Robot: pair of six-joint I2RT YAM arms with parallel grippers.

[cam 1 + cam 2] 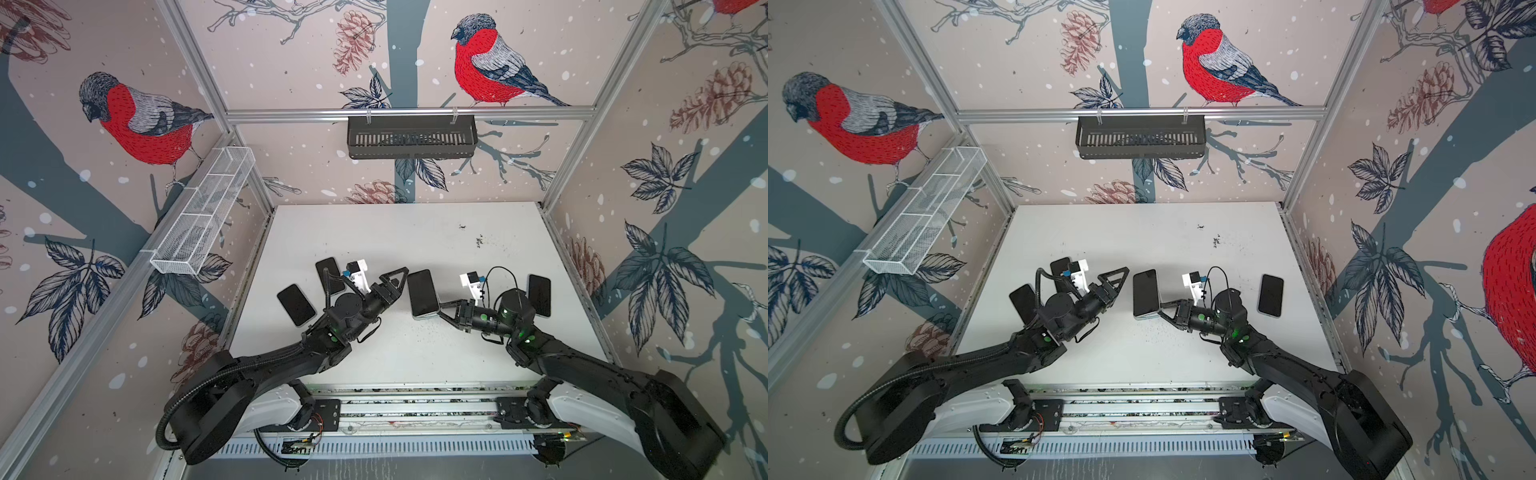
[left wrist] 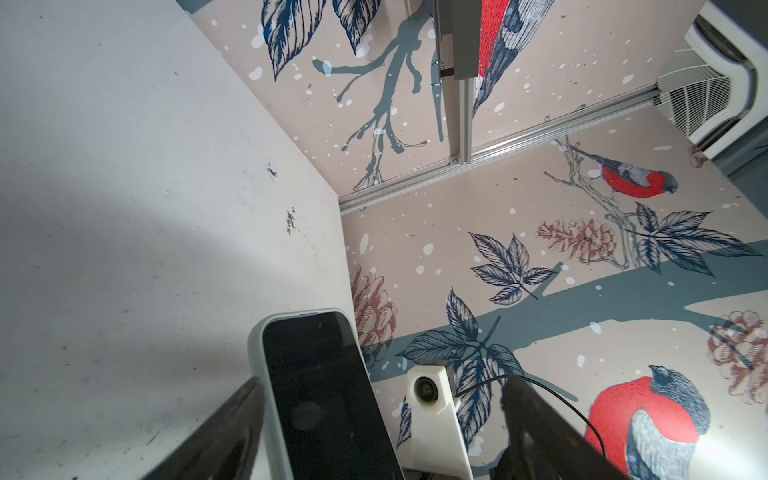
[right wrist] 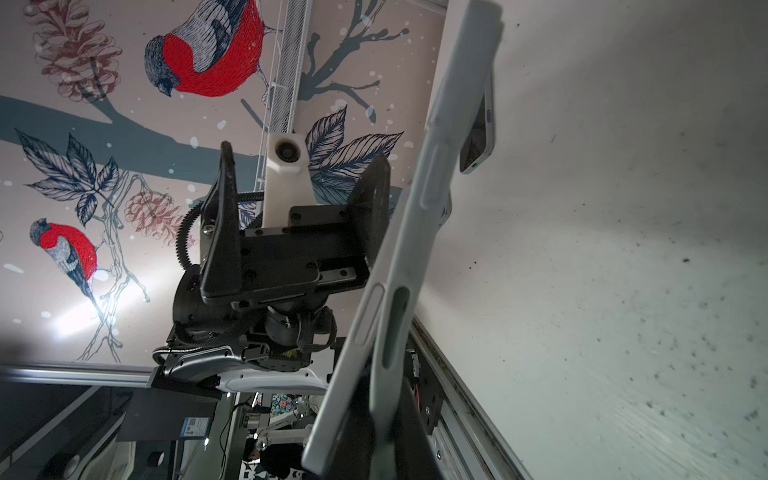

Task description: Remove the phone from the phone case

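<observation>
Over the white worktop (image 1: 374, 232), the left tool (image 1: 402, 281) stands wide open just beside the pale phone case (image 3: 436, 208). The right tool (image 1: 441, 311) pinches the case's near end and holds it raised. The phone (image 1: 422, 291) sits mostly inside; one near corner looks peeled free, so the pull-out is left.

2 top views overlook the table (image 1: 374, 232); wrist views, facing, share the phone case (image 3: 409, 249).

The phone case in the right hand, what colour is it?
The phone case is a plain pale grey, nearly white; the right wrist view shows it best.
</observation>
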